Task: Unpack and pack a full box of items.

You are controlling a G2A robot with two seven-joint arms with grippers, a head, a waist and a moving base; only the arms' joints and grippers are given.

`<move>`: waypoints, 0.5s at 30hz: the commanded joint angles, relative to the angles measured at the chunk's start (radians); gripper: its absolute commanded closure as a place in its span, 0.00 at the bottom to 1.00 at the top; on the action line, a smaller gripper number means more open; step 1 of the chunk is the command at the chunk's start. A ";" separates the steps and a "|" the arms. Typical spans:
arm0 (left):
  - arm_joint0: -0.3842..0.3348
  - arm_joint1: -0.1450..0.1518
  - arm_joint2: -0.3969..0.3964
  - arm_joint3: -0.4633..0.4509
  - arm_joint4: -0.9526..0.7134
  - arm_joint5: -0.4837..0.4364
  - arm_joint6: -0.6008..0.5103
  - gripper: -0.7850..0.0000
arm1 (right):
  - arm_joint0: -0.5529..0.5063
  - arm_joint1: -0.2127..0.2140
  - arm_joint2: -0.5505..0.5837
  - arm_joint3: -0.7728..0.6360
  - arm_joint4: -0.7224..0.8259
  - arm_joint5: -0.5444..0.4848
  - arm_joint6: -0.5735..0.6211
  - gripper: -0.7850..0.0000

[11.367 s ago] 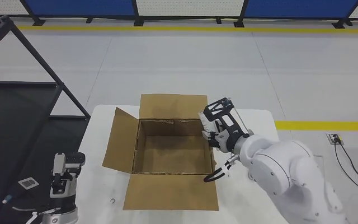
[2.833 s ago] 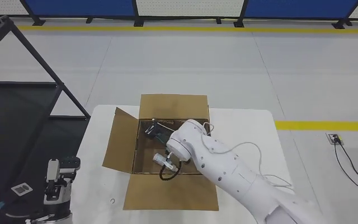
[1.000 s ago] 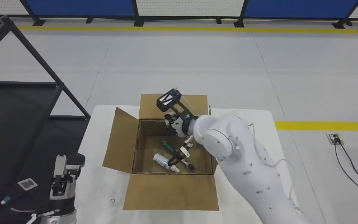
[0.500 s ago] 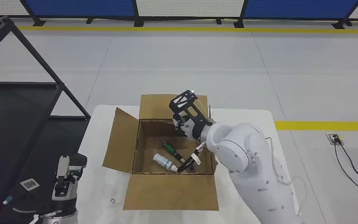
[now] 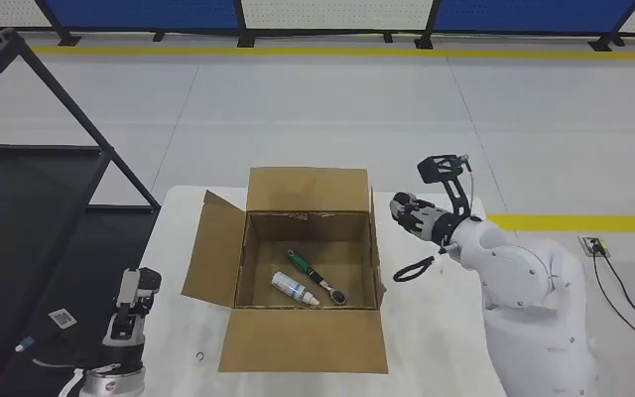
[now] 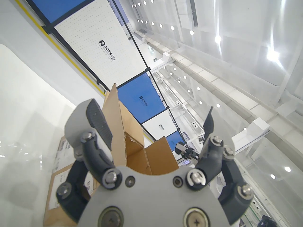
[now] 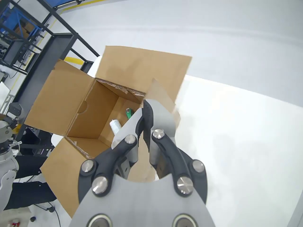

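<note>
we judge the job to be partway through, and we cannot say whether the unpacking half or the packing half is in hand. the box stands open on the white bench and holds two items, where a full load would surely take more: a small bottle and a ratchet wrench. so either these two are the last to lift out, or they are the first put in and the rest is to come. either way the flaps are not yet closed.

the box is plain brown cardboard with upright walls and rough, torn flap edges. its far flap leans back, its left flap angles outward, its near flap is folded outward above the bench and its right flap stands roughly upright. both items lie flat on the box floor, toward the near wall. the bottle is white with a pale band. the wrench slants, green handle toward the far wall, metal head near the bottle's cap end. whether they touch we cannot tell.

the right hand hangs over the bench just outside the box's right flap, fingers pressed together with nothing between them. the left hand sits by the bench's left edge, well apart from the box, fingers spread wide and empty.
</note>
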 commanded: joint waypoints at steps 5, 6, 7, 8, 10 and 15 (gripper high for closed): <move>-0.045 0.004 0.043 0.013 0.057 0.039 -0.062 0.00 | 0.014 0.010 -0.035 0.087 0.056 -0.068 0.054 1.00; -0.052 0.005 0.053 0.014 0.068 0.042 -0.067 0.00 | 0.020 0.011 -0.046 0.098 0.062 -0.078 0.054 1.00; -0.057 0.005 0.062 0.014 0.074 0.045 -0.072 0.00 | 0.026 0.011 -0.059 0.108 0.078 -0.090 0.052 1.00; -0.060 0.005 0.071 0.011 0.078 0.046 -0.075 0.00 | 0.032 0.011 -0.070 0.118 0.085 -0.100 0.051 1.00; -0.064 0.005 0.089 0.006 0.086 0.049 -0.086 0.00 | 0.045 0.012 -0.090 0.136 0.096 -0.110 0.048 1.00; -0.073 0.005 0.155 -0.006 0.131 0.056 -0.121 0.00 | 0.079 0.014 -0.136 0.176 0.157 -0.159 0.040 1.00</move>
